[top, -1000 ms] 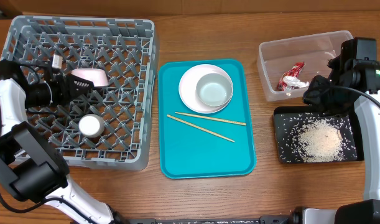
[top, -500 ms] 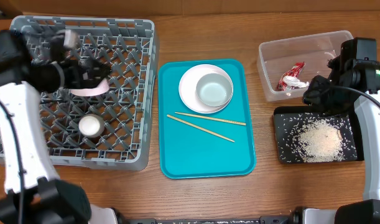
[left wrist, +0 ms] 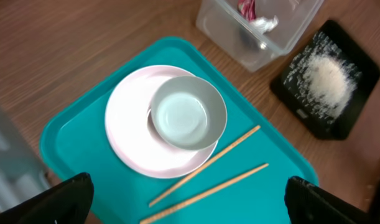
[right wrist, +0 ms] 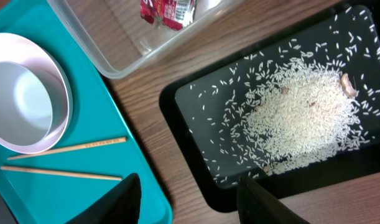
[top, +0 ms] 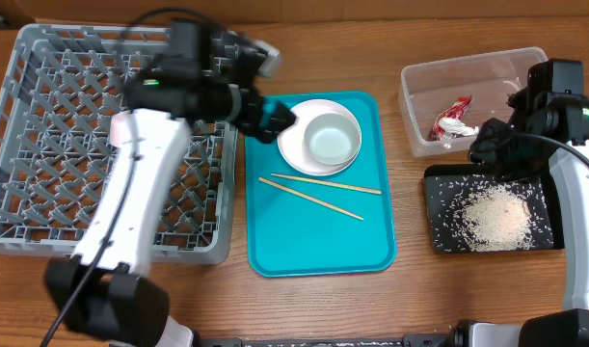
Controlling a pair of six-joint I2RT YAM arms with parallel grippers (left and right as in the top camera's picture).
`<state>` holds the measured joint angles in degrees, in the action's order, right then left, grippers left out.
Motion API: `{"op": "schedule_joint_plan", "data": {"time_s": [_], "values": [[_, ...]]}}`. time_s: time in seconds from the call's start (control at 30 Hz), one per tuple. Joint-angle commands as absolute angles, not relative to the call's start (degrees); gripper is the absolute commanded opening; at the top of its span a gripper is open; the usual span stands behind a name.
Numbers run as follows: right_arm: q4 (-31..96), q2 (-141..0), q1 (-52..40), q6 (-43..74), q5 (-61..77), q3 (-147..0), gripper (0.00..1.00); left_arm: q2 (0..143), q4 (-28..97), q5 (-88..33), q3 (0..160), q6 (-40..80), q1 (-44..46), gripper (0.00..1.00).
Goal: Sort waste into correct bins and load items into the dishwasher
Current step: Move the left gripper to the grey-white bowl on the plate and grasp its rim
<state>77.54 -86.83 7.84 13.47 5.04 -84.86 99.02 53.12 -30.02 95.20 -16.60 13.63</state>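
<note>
Waste, judged fully sorted: snack wrapper (top: 453,119) lying in the clear tub (top: 487,77), right of the teal tray (top: 313,241); rice (top: 495,217) heaped in the black tray (top: 439,241), also right of it. Dishes not yet loaded, all on the teal tray: white plate (top: 296,149) with grey bowl (top: 333,142) sitting on it, two chopsticks (top: 323,185) loose beside them. Dish rack (top: 53,116), left of the teal tray: partly covered by the left arm (top: 145,183), so whatever it holds there is hidden. Left gripper (left wrist: 188,186): above the teal tray, fingers spread wide, empty. Right gripper (right wrist: 190,193): right of the teal tray, between tub and black tray, fingers apart, empty.
</note>
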Motion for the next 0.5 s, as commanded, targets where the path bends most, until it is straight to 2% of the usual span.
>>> {"op": "schedule_joint_plan", "data": {"time_s": [0.0, 0.13, 0.23, 0.37, 0.47], "values": [[77.76, -85.62, 8.12, 13.54, 4.51, -86.21, 0.52, 102.98, 50.30, -14.96, 95.83, -16.25, 20.16, 1.00], [78.02, -85.62, 8.12, 13.54, 4.51, -86.21, 0.52, 107.46, 46.37, -6.17, 95.83, -16.32, 26.30, 1.00], [78.13, -85.62, 8.12, 13.54, 4.51, -86.21, 0.52, 110.34, 45.01, -5.28, 95.83, -17.91, 29.67, 1.00], [78.17, -85.62, 8.12, 13.54, 4.51, -86.21, 0.53, 114.59, 44.49, -1.34, 95.83, -18.22, 33.76, 0.95], [78.15, -85.62, 8.12, 13.54, 4.54, -86.21, 0.53, 117.21, 44.69, -0.45, 95.83, -18.20, 35.24, 0.88]]}}
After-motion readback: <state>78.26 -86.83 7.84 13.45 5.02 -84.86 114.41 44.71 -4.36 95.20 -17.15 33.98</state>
